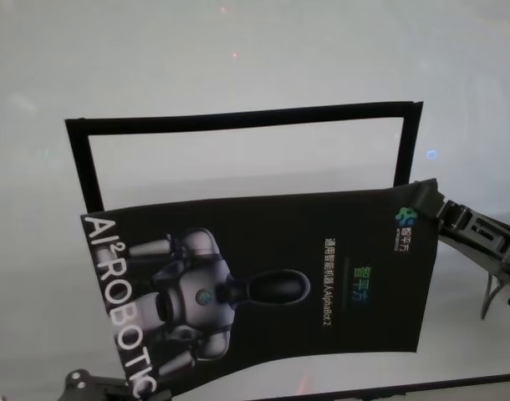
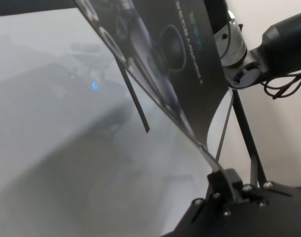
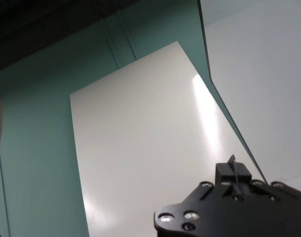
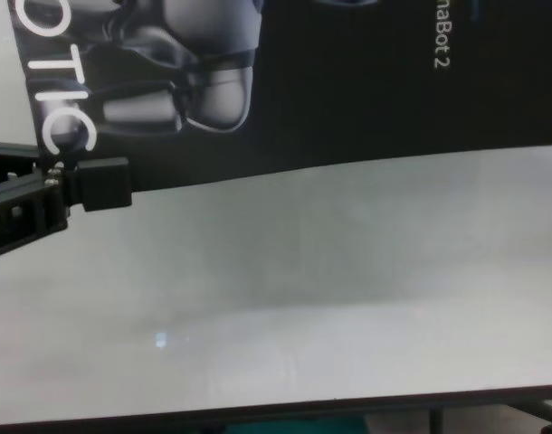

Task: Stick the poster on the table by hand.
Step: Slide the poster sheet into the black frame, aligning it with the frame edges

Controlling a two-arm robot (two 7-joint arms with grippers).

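Note:
The poster (image 1: 272,284), glossy black with a silver robot figure and white "AI² ROBOTIC" letters, hangs in the air above the white table (image 1: 238,58), held between both hands. My left gripper (image 4: 86,185) is shut on its near left corner by the letters "OTIC"; it also shows in the left wrist view (image 2: 229,182). My right gripper (image 1: 441,210) is shut on the poster's far right corner. The right wrist view shows that gripper (image 3: 233,177) pinching the poster's edge, with the poster's white back (image 3: 140,148) facing it. The poster sags slightly between the grippers.
A thin black rectangular outline (image 1: 238,122) is marked on the table behind and under the poster. The table's dark front edge (image 4: 258,411) runs along the bottom of the chest view. The right arm (image 2: 269,39) shows beyond the poster in the left wrist view.

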